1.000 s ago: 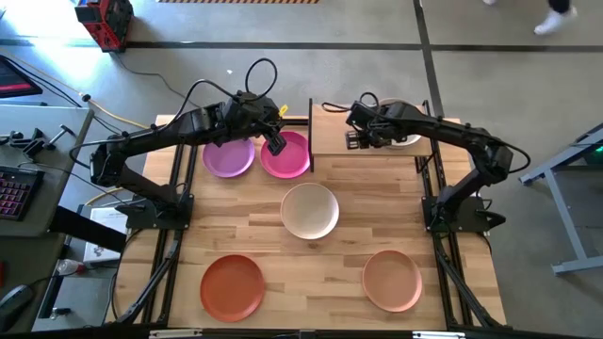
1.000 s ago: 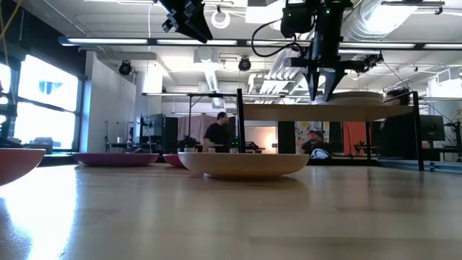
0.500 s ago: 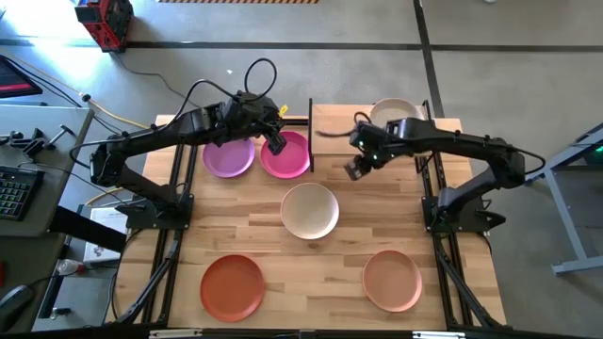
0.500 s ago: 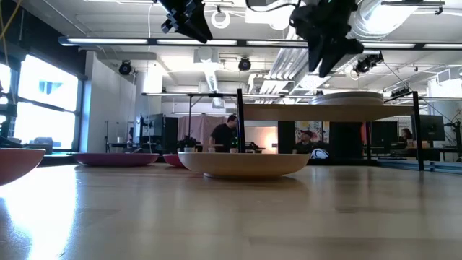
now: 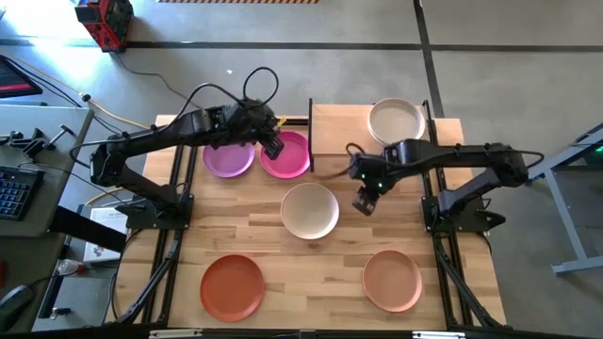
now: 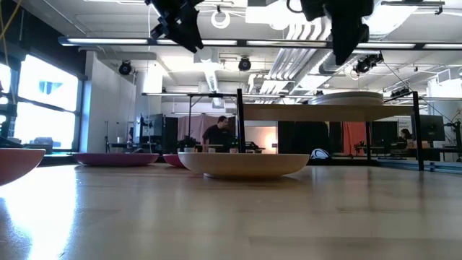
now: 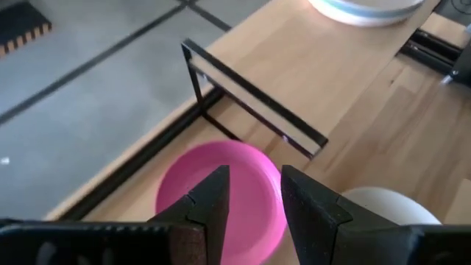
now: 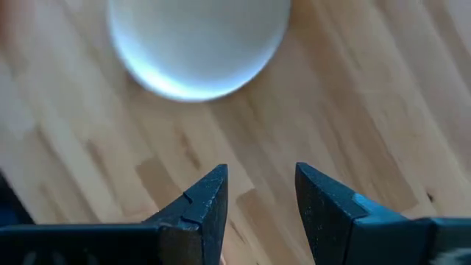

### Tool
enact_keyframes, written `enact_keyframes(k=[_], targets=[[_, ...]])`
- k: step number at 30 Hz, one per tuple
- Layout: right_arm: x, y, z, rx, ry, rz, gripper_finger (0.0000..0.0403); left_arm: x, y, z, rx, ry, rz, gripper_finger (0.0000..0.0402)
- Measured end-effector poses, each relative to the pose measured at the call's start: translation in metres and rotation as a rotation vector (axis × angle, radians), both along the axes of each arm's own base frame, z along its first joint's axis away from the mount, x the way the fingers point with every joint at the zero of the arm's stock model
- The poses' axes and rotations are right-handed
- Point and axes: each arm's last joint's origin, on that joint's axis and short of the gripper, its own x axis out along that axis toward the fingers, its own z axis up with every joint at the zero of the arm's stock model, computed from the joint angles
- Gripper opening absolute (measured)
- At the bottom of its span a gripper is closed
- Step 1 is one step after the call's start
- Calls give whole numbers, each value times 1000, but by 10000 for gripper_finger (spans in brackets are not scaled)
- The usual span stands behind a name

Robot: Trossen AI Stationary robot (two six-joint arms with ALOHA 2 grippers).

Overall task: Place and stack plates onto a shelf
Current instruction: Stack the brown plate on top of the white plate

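The shelf [image 5: 344, 132] stands at the table's far edge, and a pale stack of plates [image 5: 395, 120] rests on its right half. On the table lie the purple plate [image 5: 229, 155], the magenta plate [image 5: 287, 155], the cream plate [image 5: 310, 210], the orange-red plate [image 5: 232, 285] and a peach plate [image 5: 392, 280]. My left gripper [image 5: 273, 149] hovers open above the magenta plate [image 7: 221, 184]. My right gripper [image 5: 364, 201] hangs open in the air just right of the cream plate [image 8: 197, 44], well above the tabletop [image 6: 346, 36].
The shelf's black frame post [image 5: 311, 132] stands between the magenta plate and the shelf board. Bare tabletop [image 5: 377, 226] lies below my right gripper, between the cream and peach plates. People show in the room beyond the table [image 6: 216, 133].
My right gripper has left the plate stack on the shelf and swung toward the table's near edge, ending beside the cream plate. The stack stays on the shelf.
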Motion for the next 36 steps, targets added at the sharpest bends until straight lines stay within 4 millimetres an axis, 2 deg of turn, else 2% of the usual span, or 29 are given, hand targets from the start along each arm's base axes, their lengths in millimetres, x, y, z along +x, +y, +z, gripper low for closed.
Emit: enact_keyframes(k=[10, 16, 22, 36], targets=[[-2, 32, -1, -54, -8, 204, 138, 6, -21, -1, -51, -27, -24, 113], [-1, 46, -39, -42, 0, 262, 138, 9, -35, -1, -64, -36, -57, 113], [-8, 54, -73, -3, 56, 308, 138, 11, -45, -1, -90, -55, -65, 113], [-26, 68, -117, 64, 128, 439, 138, 13, -65, -1, -122, -78, -88, 113]])
